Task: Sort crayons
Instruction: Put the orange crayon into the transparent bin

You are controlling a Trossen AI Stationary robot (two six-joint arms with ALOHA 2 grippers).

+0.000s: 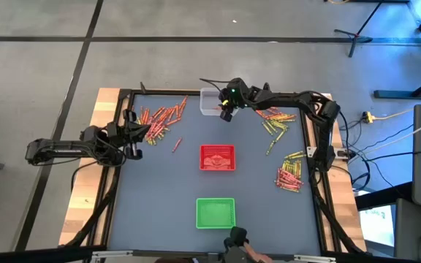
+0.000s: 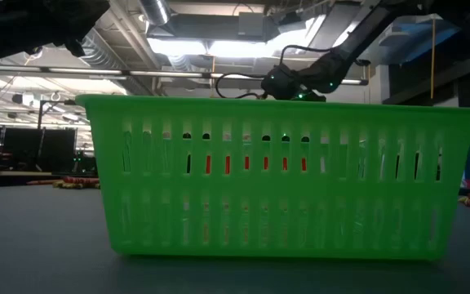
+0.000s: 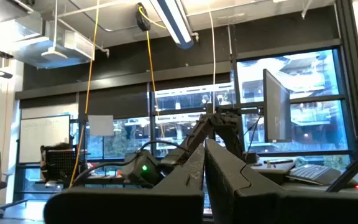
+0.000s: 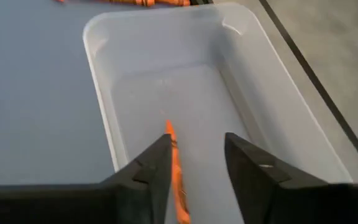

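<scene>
A thin orange wax crayon shows along the inside of one finger of the right gripper, at a clear, smooth-walled plastic tray with rounded corners; the jaws stand parted, so this looks like the pick step, the jaws opening to take the stick out of the tray, though whether it is fully clear of the finger I cannot tell. The next move would call for lowering the gripper into the tray, closing it on the orange stick and lifting it out. The rest of the crayons are scattered on the matte grey counter: an orange pile just beside the clear tray on its left-arm side, a yellow-green and red scatter on its other side, and a mixed red and olive heap farther off along the right edge. Nearer the front edge than the clear tray sit a square red slotted plastic tray and, beyond it, a square green slotted plastic tray. The left gripper waits near the orange pile, jaws shut and empty.
</scene>
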